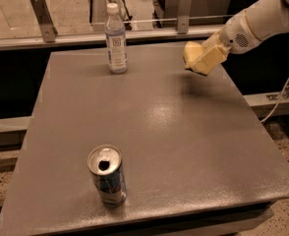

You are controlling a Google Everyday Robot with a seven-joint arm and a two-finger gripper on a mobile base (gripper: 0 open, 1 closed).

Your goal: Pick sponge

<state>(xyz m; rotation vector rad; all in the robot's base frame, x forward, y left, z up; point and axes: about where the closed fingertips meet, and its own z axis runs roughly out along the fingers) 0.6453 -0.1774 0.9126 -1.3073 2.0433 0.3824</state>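
Sponge (190, 51) is at approx 1 o'clock over the tabletop (184, 141), clamped in the pincer (201, 62), w/ the white arm (262, 18) reaching in from 2 o'clock. The pincer's pale yellow fingers (214, 57) are closed on the foam from its right side. A dark shadow lies on the surface just below, apart from the block, so it looks lifted clear. Judgement: the grab is made and the lift is the step in hand.

To do it well:
- Hold squeeze steady. Foam is soft, and only one end seems gripped, so it could droop or slip w/ a jerk.
- Go straight up, slow, no swing twd 9 o'clock.
- Clear-plastic bottle (115, 38) at 11 o'clock and opened can (106, 175) at 7 o'clock both stand upright, well apart from the pincer. No clash risk if the path stays at the right edge.
- Don't dip. The block's lower corner hangs nearest the surface.
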